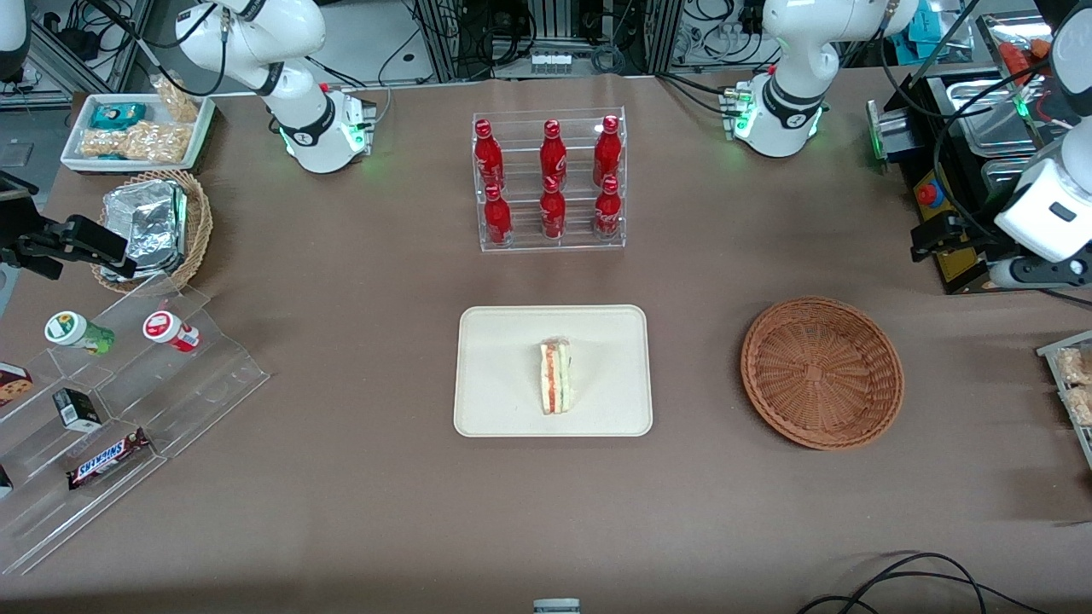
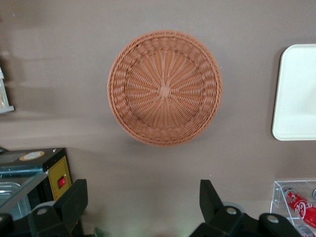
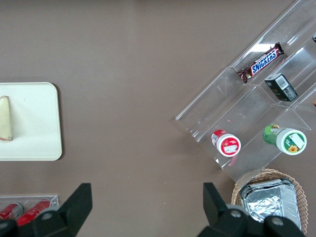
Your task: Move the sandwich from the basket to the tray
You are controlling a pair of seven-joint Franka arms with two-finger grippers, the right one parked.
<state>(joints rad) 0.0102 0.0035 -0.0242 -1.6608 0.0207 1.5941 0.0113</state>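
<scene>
- While the two dark fingers of the left arm's gripper stand wide apart with nothing between them, the brown table shows bare in the gap.
- The gripper hangs above the table at the working arm's end, off to the side of the basket, farther from the front camera than it, and well apart from it.
- The white forearm runs off the frame's edge above a black and yellow control box, and the wrist camera looks straight down.
- One reddish-brown wicker basket lies below that camera, with nothing in it.
- One cream tray sits mid-table, toward the parked arm from the basket, and only an edge of it shows in the wrist view.
- One sandwich rests on the tray near its middle, red and pale green layers showing along its cut face.
- Six red bottles stand in a clear rack, three in each of two rows, farther from the front camera than the tray.
- Toward the parked arm's end stand a clear stepped shelf with two lidded cups, a Snickers bar and a small dark box, one tan basket of foil packets, and one white tray of snacks.
</scene>
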